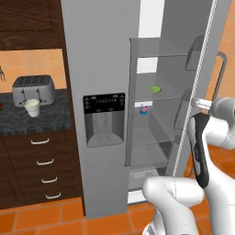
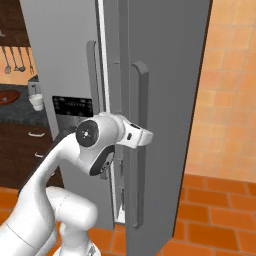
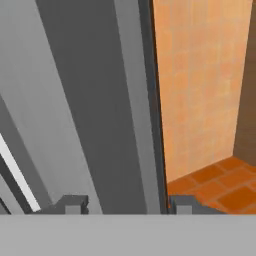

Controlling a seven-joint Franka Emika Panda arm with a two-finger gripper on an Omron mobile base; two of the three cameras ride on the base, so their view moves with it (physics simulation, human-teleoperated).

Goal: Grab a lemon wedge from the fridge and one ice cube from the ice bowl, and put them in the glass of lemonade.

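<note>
The fridge (image 1: 101, 69) stands with its right door (image 2: 170, 100) swung open. On a middle shelf inside lies the tiny yellow-green lemon wedge (image 1: 156, 89). The glass of lemonade (image 1: 32, 108) sits on the dark counter in front of the toaster, also visible as the glass (image 2: 36, 101) far left. Part of the reddish-brown ice bowl (image 2: 7, 96) shows at the left edge. My gripper (image 2: 146, 136) is at the open door's long vertical handle (image 2: 141, 145). In the hand view the gripper (image 3: 127, 205) is open, fingertips (image 3: 73, 204) apart, with the grey door bar between them.
A small pink-and-blue cupcake-like item (image 1: 143, 109) sits one shelf below the wedge. A steel toaster (image 1: 33, 89) stands on the counter above drawers (image 1: 43, 160). An orange tiled wall (image 2: 230, 85) and floor lie right of the open door.
</note>
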